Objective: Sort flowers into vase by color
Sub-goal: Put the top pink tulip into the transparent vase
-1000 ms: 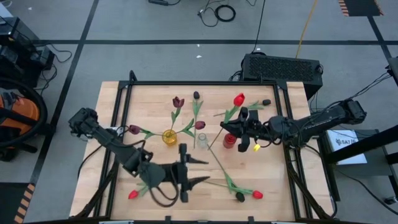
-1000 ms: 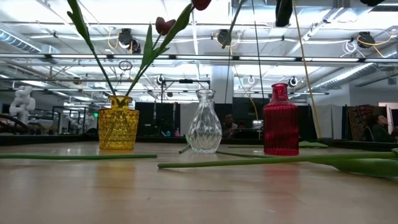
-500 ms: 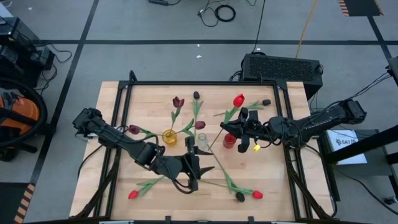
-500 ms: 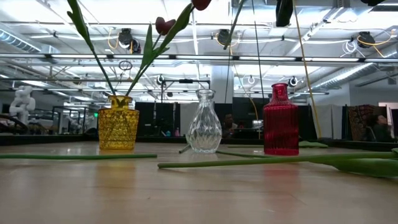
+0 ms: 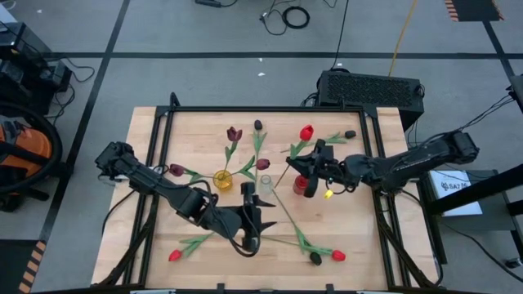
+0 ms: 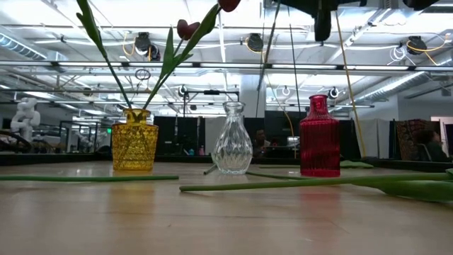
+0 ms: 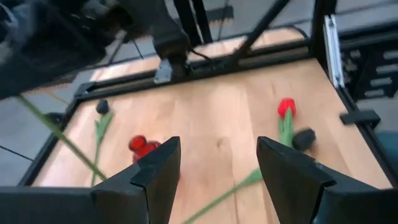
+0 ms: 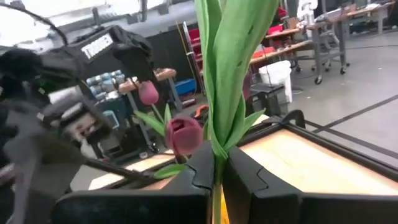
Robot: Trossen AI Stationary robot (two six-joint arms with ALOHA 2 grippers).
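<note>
A red tulip [image 5: 306,132] — pinched in the right gripper [image 5: 304,166] — has been shifted toward the clear vase; left gripper [image 5: 260,219] spread.

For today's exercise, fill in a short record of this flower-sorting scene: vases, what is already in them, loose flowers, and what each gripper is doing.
vases: yellow vase, clear vase, red vase, in a row
yellow vase contents: dark maroon tulips
clear vase contents: none visible
loose flowers: red tulip and others lying on the table
left gripper: open, near table centre, holding nothing
right gripper: shut on red tulip stem, near the red vase
</note>
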